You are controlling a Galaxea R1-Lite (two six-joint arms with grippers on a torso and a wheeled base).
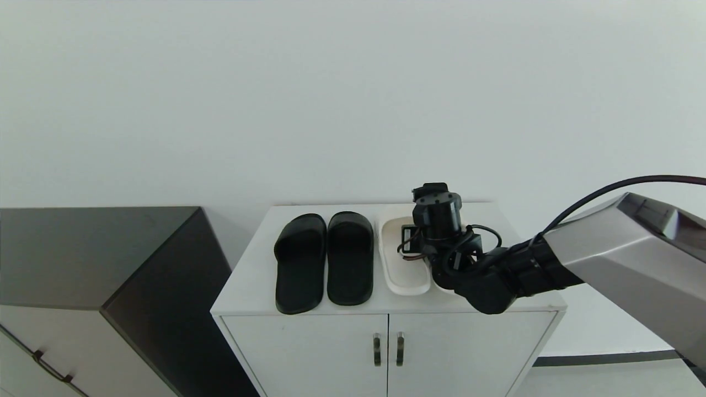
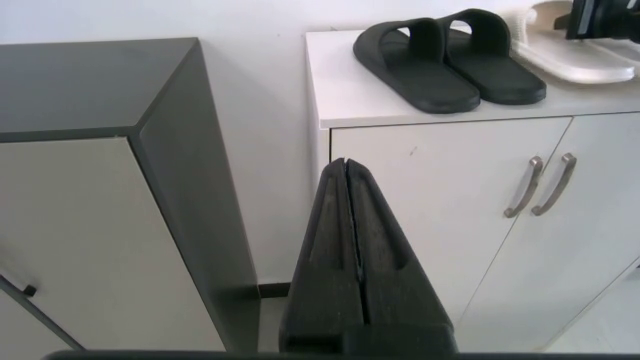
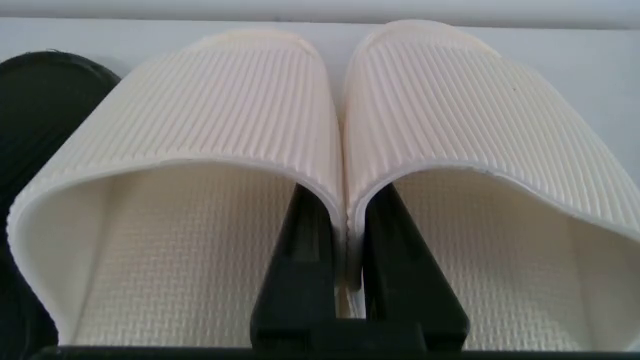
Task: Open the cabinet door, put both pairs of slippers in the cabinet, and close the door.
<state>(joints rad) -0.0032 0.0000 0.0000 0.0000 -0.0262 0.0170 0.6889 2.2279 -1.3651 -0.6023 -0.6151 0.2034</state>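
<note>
A pair of black slippers (image 1: 322, 259) (image 2: 450, 60) lies side by side on top of the white cabinet (image 1: 309, 353) (image 2: 420, 190). To their right on the same top sits the pair of white slippers (image 1: 402, 270) (image 3: 250, 110). My right gripper (image 1: 411, 242) (image 3: 347, 205) has one finger inside each white slipper and is shut on their two touching inner walls. Both cabinet doors are closed, their metal handles (image 1: 388, 348) (image 2: 541, 185) meeting at the middle. My left gripper (image 2: 347, 180) is shut and empty, low down to the left of the cabinet front.
A dark-topped cabinet (image 1: 83, 253) (image 2: 90, 90) stands just left of the white one, with a narrow gap between them. A plain white wall (image 1: 353, 99) rises behind. Floor (image 1: 606, 380) shows to the right of the white cabinet.
</note>
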